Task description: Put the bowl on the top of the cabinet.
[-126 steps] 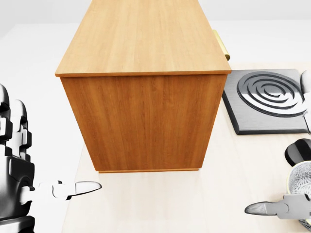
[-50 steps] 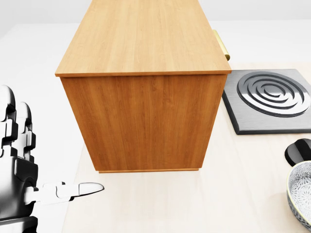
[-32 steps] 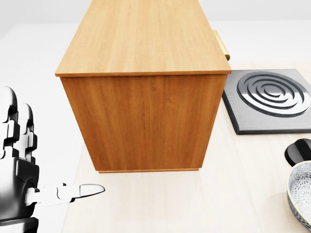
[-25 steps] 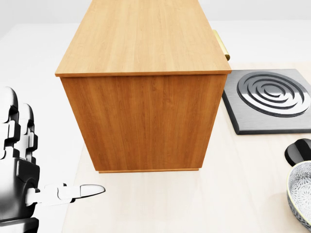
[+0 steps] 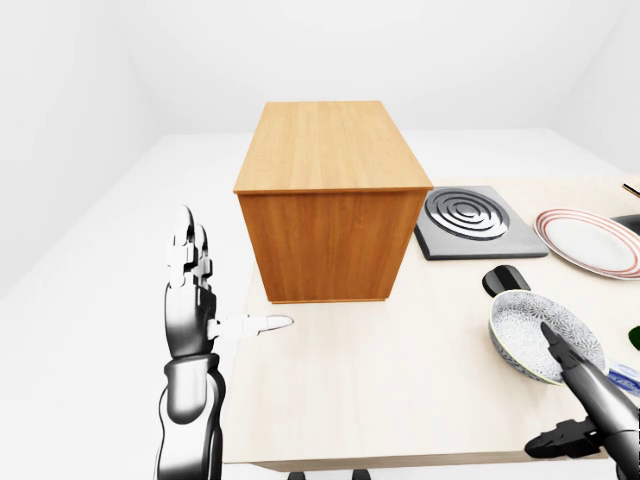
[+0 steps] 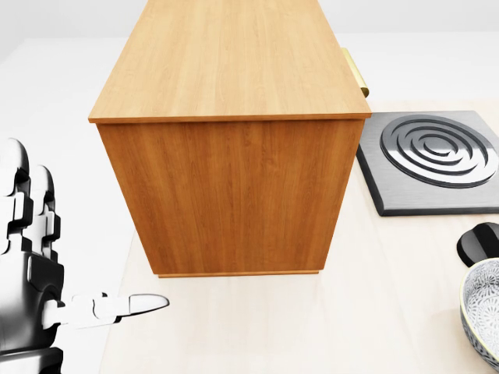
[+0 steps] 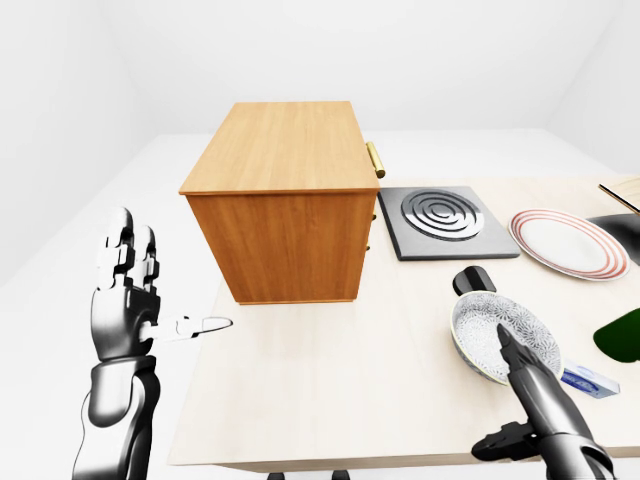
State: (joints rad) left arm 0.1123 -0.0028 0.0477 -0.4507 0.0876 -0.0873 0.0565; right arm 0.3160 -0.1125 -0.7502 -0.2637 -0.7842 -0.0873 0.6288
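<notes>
The wooden cabinet (image 5: 330, 200) stands on the pale table (image 5: 400, 370), its flat top bare (image 6: 234, 54). The patterned bowl (image 5: 545, 335) sits upright on the table to the cabinet's lower right; only its left edge shows in the head view (image 6: 482, 312). My right hand (image 7: 490, 390) is open at the bowl's lower edge, with one finger (image 7: 520, 365) reaching over the rim. My left hand (image 5: 215, 290) is open and empty, left of the table, with fingers upright and the thumb pointing right.
A dark hob plate (image 5: 468, 215) lies right of the cabinet, and a red-rimmed plate (image 5: 590, 240) further right. A small black object (image 5: 505, 280) sits just above the bowl. A dark green thing (image 7: 620, 335) and a small blue-white item (image 7: 588, 382) lie at the right edge.
My right hand, beside the bowl in the head view 2.5 s ago, has dropped out of that view. The left hand sank slightly, then held still. The bowl stays on the table.
</notes>
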